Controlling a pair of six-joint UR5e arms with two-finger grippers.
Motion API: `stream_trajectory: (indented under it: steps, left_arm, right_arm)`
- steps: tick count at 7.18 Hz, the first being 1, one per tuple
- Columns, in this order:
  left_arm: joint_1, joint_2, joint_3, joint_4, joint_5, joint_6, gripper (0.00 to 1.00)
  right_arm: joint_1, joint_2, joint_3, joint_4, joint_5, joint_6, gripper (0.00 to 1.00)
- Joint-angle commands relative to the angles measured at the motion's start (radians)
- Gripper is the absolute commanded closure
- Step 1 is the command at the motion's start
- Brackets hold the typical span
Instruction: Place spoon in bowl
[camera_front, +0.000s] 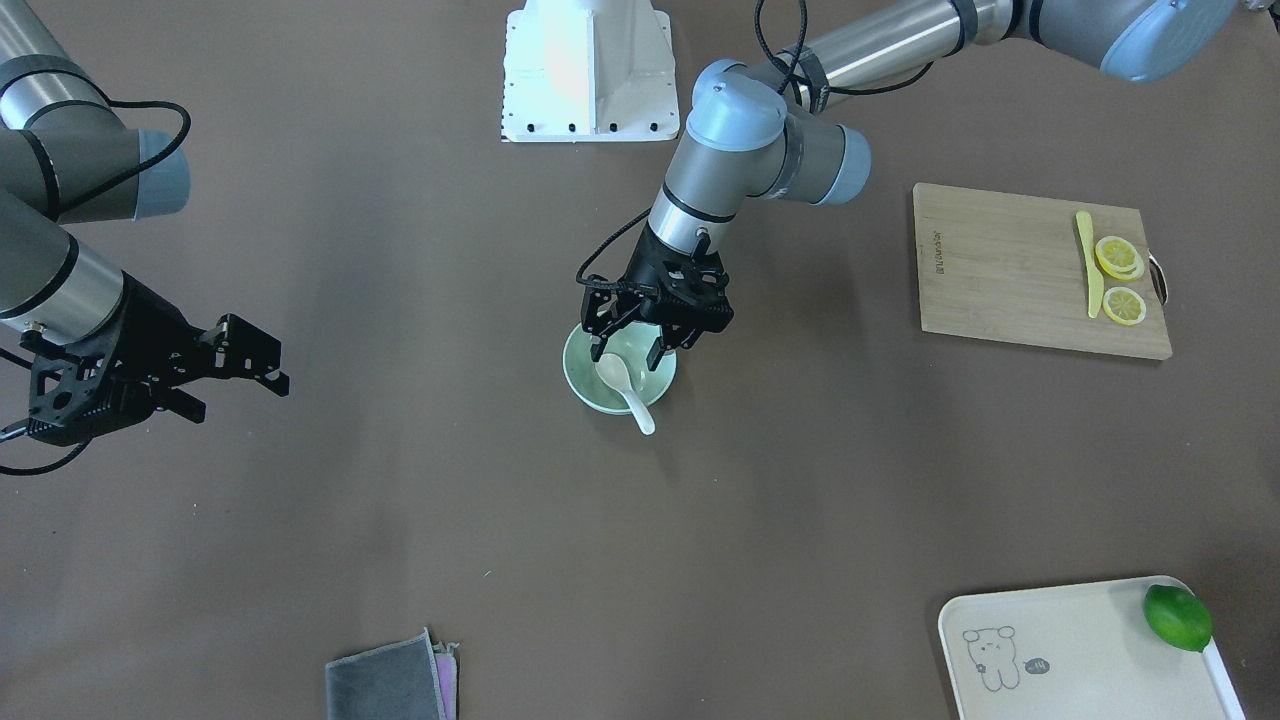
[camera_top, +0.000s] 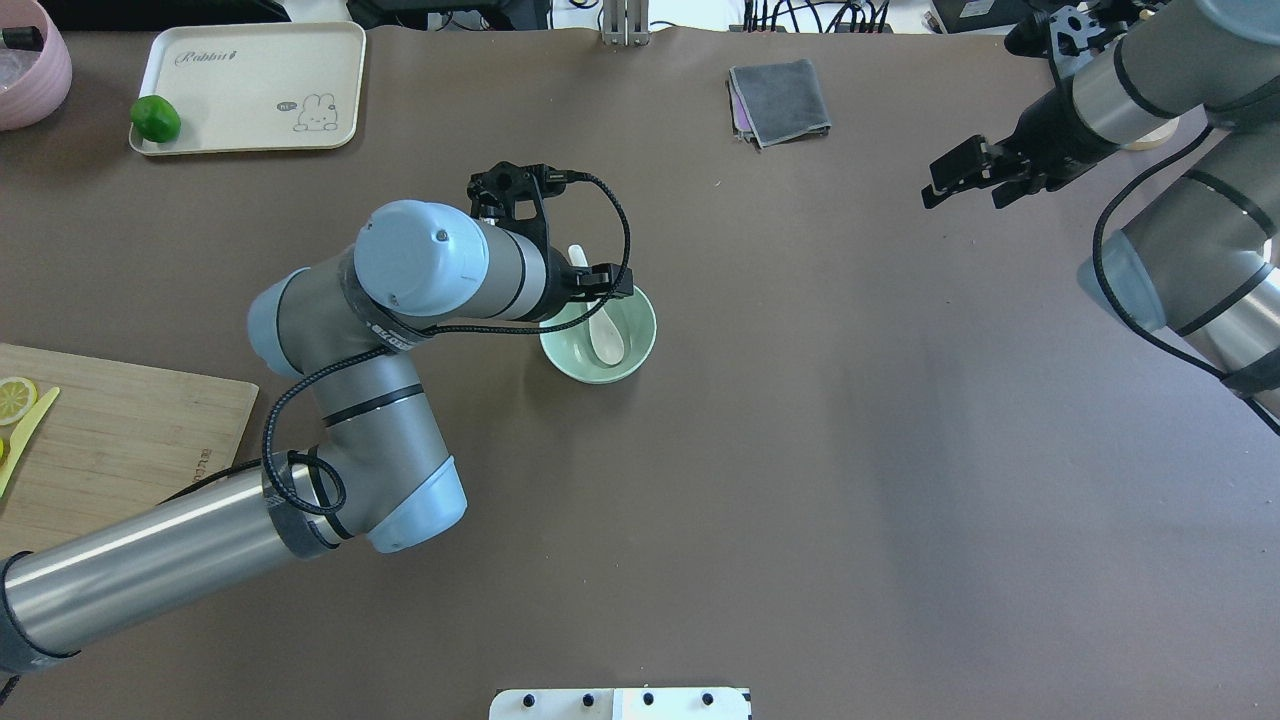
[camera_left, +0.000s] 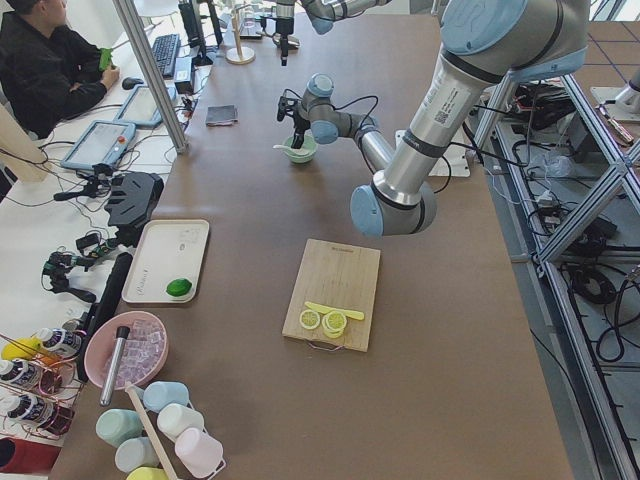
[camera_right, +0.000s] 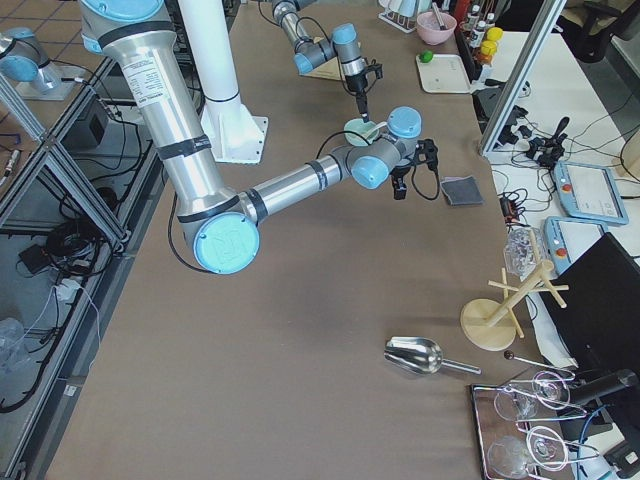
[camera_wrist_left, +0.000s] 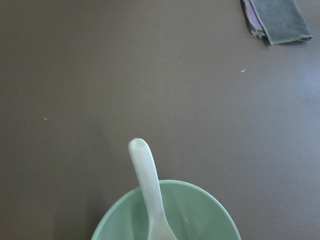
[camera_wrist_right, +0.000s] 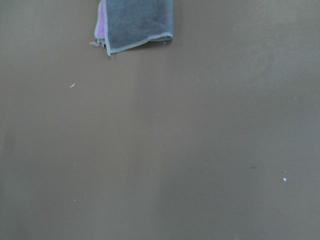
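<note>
As the front-facing camera frames it, spoon (camera_front: 613, 372): glossy white, oval scoop lying inside the bowl (camera_front: 588, 392), short thick handle leaning out over the rim.
Front view, bowl: round, pale mint green, smooth plain walls; near the middle of the table (camera_front: 800, 480), a matte brown surface.
Front view, left gripper (camera_front: 627, 352): black, fingers spread wide over the scoop, gripping nothing.
Front view, right gripper (camera_front: 232, 390): fingers apart, empty, well apart from the bowl.
Overhead view, spoon: scoop on the bowl's floor, handle tip past the far rim.
Left wrist view, spoon: rounded handle end rises over the rim.
Left wrist view, cloth (camera_wrist_left: 280, 20): folded grey fabric, purple layer beneath, stitched edge.
Right wrist view, cloth: at the frame's top, on the brown table.
</note>
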Motion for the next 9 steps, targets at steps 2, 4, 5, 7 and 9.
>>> stream_trajectory:
  steps: [2,4,5,7,9]
  left_arm:
    - [-0.134,0.21,-0.369,0.309,-0.021,0.325,0.02]
    - [-0.247,0.298,-0.381,0.245,-0.079,0.353,0.02]
    - [-0.355,0.358,-0.401,0.245,-0.176,0.472,0.02]
    - [-0.587,0.526,-0.41,0.237,-0.368,0.755,0.02]
    - [-0.684,0.639,-0.376,0.205,-0.377,0.807,0.02]
  right_arm:
    - [0.138,-0.044,0.015,-0.117,0.047,-0.203,0.0]
    - [0.22,-0.174,0.021,-0.124,0.043,-0.393,0.0]
    - [0.259,-0.215,0.02,-0.169,0.024,-0.49,0.0]
    - [0.395,-0.278,0.006,-0.356,-0.07,-0.854,0.0]
    - [0.501,-0.343,0.013,-0.426,-0.096,-0.983,0.0]
